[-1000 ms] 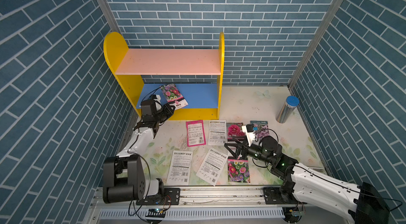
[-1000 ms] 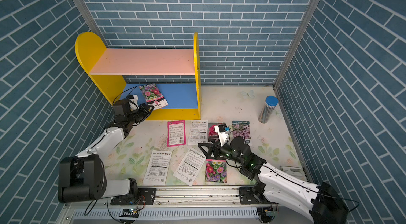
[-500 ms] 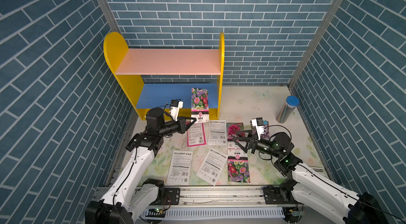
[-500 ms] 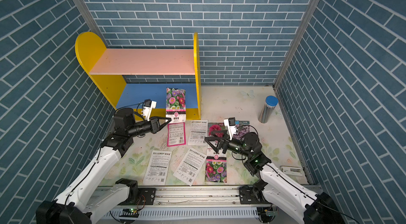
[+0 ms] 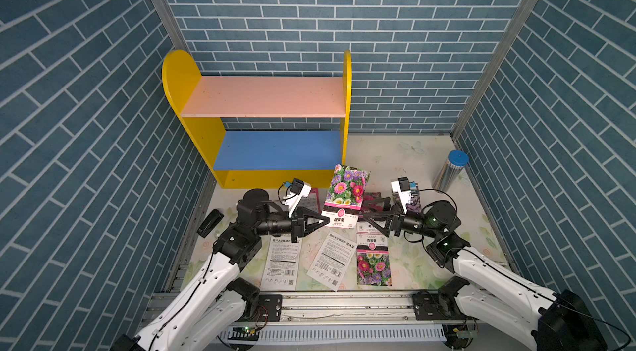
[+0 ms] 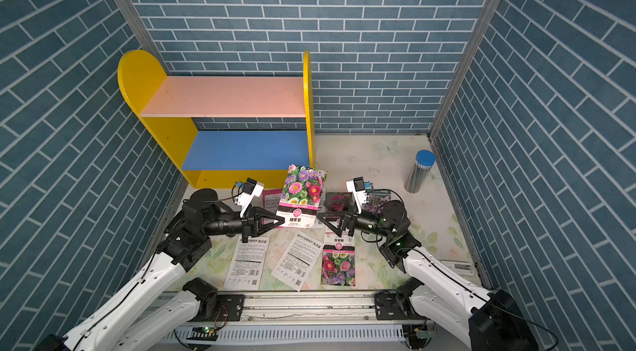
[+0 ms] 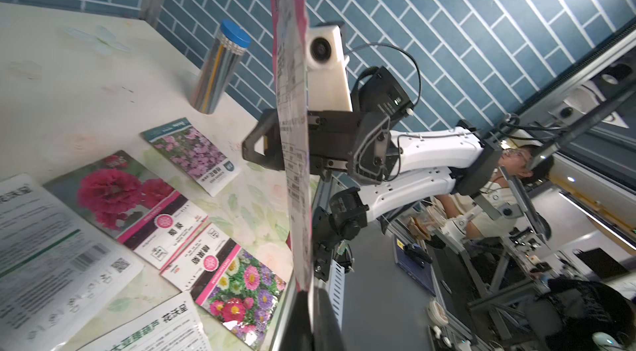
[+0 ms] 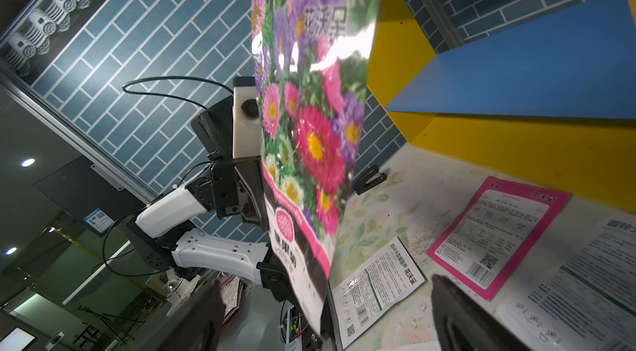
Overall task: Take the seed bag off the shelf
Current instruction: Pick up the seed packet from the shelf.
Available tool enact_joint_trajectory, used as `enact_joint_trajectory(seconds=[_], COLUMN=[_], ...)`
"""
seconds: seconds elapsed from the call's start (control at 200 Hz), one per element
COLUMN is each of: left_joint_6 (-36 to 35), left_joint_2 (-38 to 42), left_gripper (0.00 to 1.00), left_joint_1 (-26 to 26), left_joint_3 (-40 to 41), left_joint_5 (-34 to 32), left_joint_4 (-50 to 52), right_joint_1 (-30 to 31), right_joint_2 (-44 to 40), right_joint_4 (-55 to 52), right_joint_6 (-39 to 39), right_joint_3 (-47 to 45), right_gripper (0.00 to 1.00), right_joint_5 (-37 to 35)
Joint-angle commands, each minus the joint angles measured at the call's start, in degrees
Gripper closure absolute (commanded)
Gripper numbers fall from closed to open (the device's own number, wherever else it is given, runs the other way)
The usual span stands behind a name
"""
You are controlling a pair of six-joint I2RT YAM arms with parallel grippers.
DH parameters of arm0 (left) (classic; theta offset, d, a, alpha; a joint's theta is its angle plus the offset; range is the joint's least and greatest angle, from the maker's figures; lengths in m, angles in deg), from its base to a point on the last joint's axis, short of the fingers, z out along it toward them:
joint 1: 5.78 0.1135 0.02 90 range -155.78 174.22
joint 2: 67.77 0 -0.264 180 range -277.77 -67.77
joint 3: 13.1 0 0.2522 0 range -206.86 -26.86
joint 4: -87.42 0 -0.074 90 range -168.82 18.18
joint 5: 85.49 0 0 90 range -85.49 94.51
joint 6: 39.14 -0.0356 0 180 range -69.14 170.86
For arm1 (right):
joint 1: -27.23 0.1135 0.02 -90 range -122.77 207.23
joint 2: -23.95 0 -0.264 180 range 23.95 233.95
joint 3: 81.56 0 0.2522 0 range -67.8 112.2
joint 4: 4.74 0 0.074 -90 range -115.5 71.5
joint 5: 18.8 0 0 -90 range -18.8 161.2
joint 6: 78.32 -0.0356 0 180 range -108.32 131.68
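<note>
Clearly off the shelf (image 5: 179,87): one seed bag (image 5: 346,194), upright in the air at the middle of both top views, just below the lower right corner of the yellow frame and above the table (image 5: 406,160). Glossy front with pink, purple and white asters, then a pink band with a round badge, then a white strip with black Chinese characters, too small to read with certainty. Pinched at the lower left corner by the left gripper (image 5: 325,222), closed tight on it. Right gripper (image 5: 364,211) spread wide, gripping nothing, just right of the bag. From the right wrist, lower edge of the bag between the two dark fingers (image 8: 461,315), apart from both.

Counted flat on the table, seven packets:
- Three face up: peony packet (image 7: 127,194), purple flower packet (image 7: 192,153), aster packet (image 5: 373,263).
- Three white backs (image 5: 282,261) with print, barcode and QR code.
- One pink back (image 8: 495,235).

Also one shiny cylinder (image 5: 450,172) with blue cap at the right, and one small black clip (image 5: 210,223) at the left.
</note>
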Motion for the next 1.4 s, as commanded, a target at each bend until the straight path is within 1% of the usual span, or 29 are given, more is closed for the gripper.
enact_joint_trajectory(seconds=[0.0, 0.035, 0.075, 0.19, 0.22, 0.285, 0.3, 0.35, 0.395, 0.435, 0.485, 0.595, 0.79, 0.875, 0.95, 1.03, 1.155, 1.26, 1.275, 1.32, 1.345, 1.375, 1.395], left_joint_6=[1.69, 1.93, 2.04, 2.15, 2.09, 2.17, 2.26, 2.77, 3.32, 3.9, 4.43, 5.58, 7.45, 7.04, 5.16, 3.56, 3.04, 2.97, 3.01, 3.25, 3.51, 3.98, 4.4], left_joint_2=[-0.35, -0.73, -1.15, -2.8, -3.23, -3.98, -4.12, -4.42, -4.53, -4.7, -4.81, -5.5, -8.44, -9.72, -11.03, -12.48, -14.0, -14.23, -14.28, -14.12, -14.05, -13.9, -13.81], left_gripper=[1.0, 1.0, 1.0, 1.0, 0.96, 0.91, 0.88, 0.73, 0.63, 0.51, 0.46, 0.44, 0.44, 0.51, 0.55, 0.68, 0.82, 0.98, 1.0, 1.0, 1.0, 1.0, 1.0], left_joint_1=[-3.61, -4.7, -5.74, -7.73, -7.94, -8.12, -8.2, -8.23, -8.23, -8.26, -8.23, -8.21, -8.29, -9.0, -9.85, -10.38, -10.85, -10.93, -10.93, -11.02, -11.07, -11.14, -11.32], left_joint_3=[0.55, 0.61, 0.76, 0.8, 0.64, 0.58, 0.65, 0.63, 0.81, 0.74, 0.67, 0.46, -0.02, -0.5, -1.67, -2.97, -3.47, -3.47, -3.47, -3.47, -3.47, -3.43, -3.39], left_joint_5=[-2.91, -3.69, -4.74, -7.31, -8.32, -9.21, -9.4, -11.05, -11.89, -13.05, -14.1, -14.14, -11.24, -8.87, -8.14, -7.48, -6.6, -6.88, -6.95, -7.37, -7.66, -8.22, -8.76], left_joint_4=[-3.22, -3.64, -4.17, -4.92, -4.79, -5.38, -5.57, -6.26, -7.46, -8.15, -9.41, -13.2, -19.07, -20.38, -18.49, -16.21, -15.67, -15.32, -15.31, -15.24, -15.23, -15.29, -15.39], right_joint_1=[-0.22, -0.24, -0.22, -0.22, -0.22, -0.22, -0.23, -0.31, -0.35, -0.35, -0.29, -0.31, -0.31, -0.26, -0.34, -0.2, -0.29, -0.31, -0.3, -0.3, -0.31, -0.34, -0.3], right_joint_2=[0.73, 0.74, 0.74, 0.35, 0.02, -1.02, -1.29, -2.4, -3.61, -4.81, -6.35, -9.5, -12.02, -11.78, -10.73, -9.87, -9.62, -10.13, -10.28, -11.04, -11.59, -12.35, -12.98], right_joint_4=[4.18, 4.26, 4.11, 3.53, 3.3, 2.01, 1.64, -0.04, -2.12, -4.53, -7.73, -12.99, -14.63, -15.08, -15.39, -15.81, -16.13, -19.02, -19.81, -22.65, -24.72, -28.42, -31.93], right_joint_6=[-2.28, -2.33, -2.27, -2.16, -2.16, -1.77, -1.65, -1.13, -0.44, 0.31, 1.39, 2.98, 2.85, 2.98, 3.11, 3.57, 3.99, 5.51, 5.94, 7.16, 8.12, 9.66, 10.99], right_joint_3=[2.04, 2.28, 2.45, 2.33, 2.12, 1.65, 1.56, 1.28, 1.13, 1.1, 1.09, 0.69, -0.66, -0.81, -0.7, -0.62, -0.36, 0.45, 0.58, 1.14, 1.62, 2.55, 3.46], right_gripper=[0.09, 0.11, 0.18, 0.56, 0.66, 0.83, 0.88, 1.0, 1.0, 1.0, 1.0, 1.0, 1.0, 1.0, 1.0, 1.0, 1.0, 1.0, 1.0, 1.0, 0.91, 0.76, 0.65], right_joint_5=[2.24, 2.28, 2.33, 2.07, 1.94, 1.47, 1.3, 0.99, 0.78, 0.65, 0.83, 1.25, 3.19, 3.77, 5.18, 5.82, 6.37, 6.0, 5.79, 4.71, 3.6, 1.52, -0.3])
